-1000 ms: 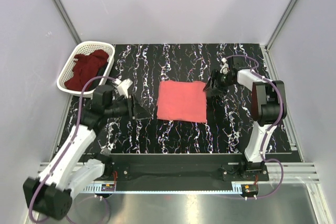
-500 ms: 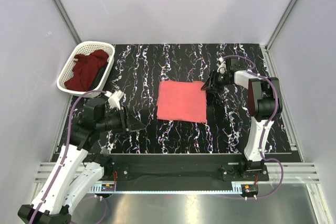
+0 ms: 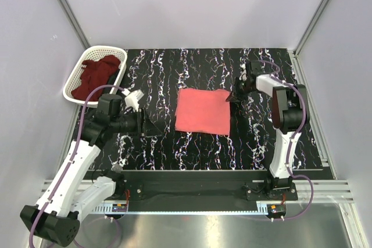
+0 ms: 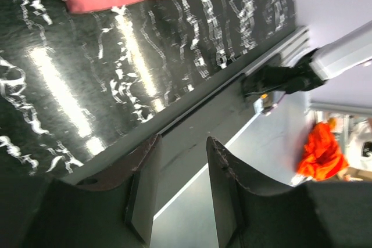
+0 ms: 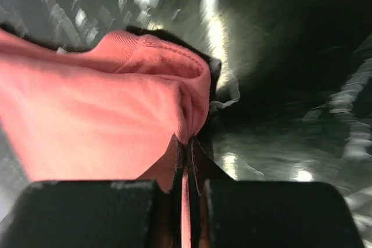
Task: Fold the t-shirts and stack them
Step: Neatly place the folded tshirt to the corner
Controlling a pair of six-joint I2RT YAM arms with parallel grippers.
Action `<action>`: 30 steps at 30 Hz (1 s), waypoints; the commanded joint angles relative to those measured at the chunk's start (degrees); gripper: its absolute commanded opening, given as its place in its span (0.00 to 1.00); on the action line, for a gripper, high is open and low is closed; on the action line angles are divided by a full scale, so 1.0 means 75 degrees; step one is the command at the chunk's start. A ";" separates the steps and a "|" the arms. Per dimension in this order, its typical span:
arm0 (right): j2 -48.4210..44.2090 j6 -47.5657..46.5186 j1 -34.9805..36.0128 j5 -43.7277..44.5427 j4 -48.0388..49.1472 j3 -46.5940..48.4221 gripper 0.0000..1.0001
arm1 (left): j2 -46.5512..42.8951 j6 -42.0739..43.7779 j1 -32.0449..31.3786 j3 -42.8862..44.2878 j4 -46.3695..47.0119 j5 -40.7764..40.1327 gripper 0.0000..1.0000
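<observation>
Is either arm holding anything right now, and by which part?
The right gripper has its jaws shut on the pink shirt, pinching the cloth at its far right corner. The left gripper is open and empty.

A robot lab cell: white panel walls [image 3: 192, 4], aluminium posts [image 3: 63, 5], black marbled table [image 3: 157, 74].

The salmon-pink t-shirt [image 3: 202, 111] lies folded square mid-table; the maroon t-shirt [image 3: 97, 75] sits crumpled in the basket [image 3: 74, 82].
</observation>
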 commanded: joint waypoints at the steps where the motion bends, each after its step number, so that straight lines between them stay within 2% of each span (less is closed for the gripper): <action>1: 0.0179 -0.0484 0.0090 0.3214 -0.1365 0.1235 0.00 | 0.0173 0.0852 0.0042 0.0237 -0.0181 -0.0293 0.42; 2: 0.0458 -0.0752 0.0090 0.3409 -0.2042 0.1633 0.00 | 0.0173 0.0934 0.0030 0.0191 -0.0158 -0.0341 0.42; 3: 0.0612 -0.0824 0.0090 0.4223 -0.2327 0.2415 0.00 | 0.0104 0.0947 0.0007 0.0016 -0.0088 -0.0353 0.42; 6: 0.1245 -0.1199 0.0090 0.5341 -0.3300 0.3904 0.00 | 0.0009 0.0993 -0.0133 -0.0324 0.0042 -0.0528 0.41; 9: 0.1866 -0.1831 0.0032 0.6921 -0.3572 0.5054 0.00 | 0.0068 0.1298 -0.0297 -0.0326 -0.0227 -0.1032 0.40; 11: 0.2346 -0.2438 -0.0015 0.7335 -0.3386 0.5491 0.00 | 0.0103 0.1403 -0.0286 -0.0290 -0.0380 -0.1302 0.40; 12: 0.2557 -0.2547 -0.0143 0.7661 -0.3443 0.6154 0.00 | 0.0126 0.1450 -0.0333 -0.0244 -0.0438 -0.1337 0.39; 14: 0.3141 -0.2897 -0.0319 0.7782 -0.3712 0.7244 0.00 | 0.0243 0.1590 -0.0403 -0.0045 -0.0684 -0.1559 0.38; 20: 0.4033 -0.3801 -0.1045 0.8051 -0.2529 0.8197 0.00 | 0.0384 0.1615 -0.0427 0.0002 -0.0674 -0.1864 0.36; 21: 0.4256 -0.3778 -0.1139 0.7970 -0.2622 0.8989 0.00 | 0.0373 0.1603 -0.0392 0.0003 -0.0673 -0.1934 0.37; 23: 0.4738 -0.3941 -0.1303 0.8051 -0.2496 0.9639 0.00 | 0.0500 0.1638 -0.0298 0.0014 -0.0673 -0.1958 0.37; 30: 0.4843 -0.5020 -0.1561 0.7841 -0.0163 0.9698 0.00 | 0.1473 0.1743 -0.0274 0.0354 -0.0650 -0.1900 0.36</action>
